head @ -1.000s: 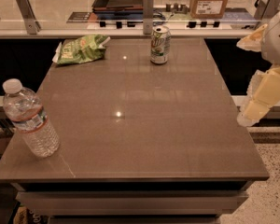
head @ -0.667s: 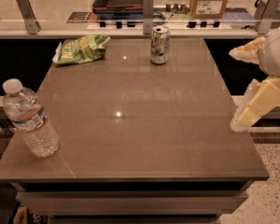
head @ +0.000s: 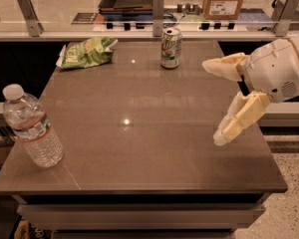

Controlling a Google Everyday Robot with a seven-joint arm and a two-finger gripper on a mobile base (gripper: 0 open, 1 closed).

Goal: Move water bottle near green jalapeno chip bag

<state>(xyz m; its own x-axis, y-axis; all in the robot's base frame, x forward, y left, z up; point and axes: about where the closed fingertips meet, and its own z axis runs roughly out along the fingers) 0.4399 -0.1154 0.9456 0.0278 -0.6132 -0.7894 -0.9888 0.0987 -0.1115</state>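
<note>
A brown-grey surface [head: 139, 153] fills the view, with a counter and a rail on metal posts behind it. At the near left edge the water bottle [head: 32, 128] stands on its base with its white cap on. At the far left corner lies the green jalapeno chip bag [head: 87, 52], crumpled and well apart from the bottle. To its right, at the far edge near the middle, a green-white soda can [head: 171, 47] stands upright. On the right the gripper [head: 213, 101] hangs above the surface's right side, its jaws spread wide, holding nothing, well apart from every object.
</note>
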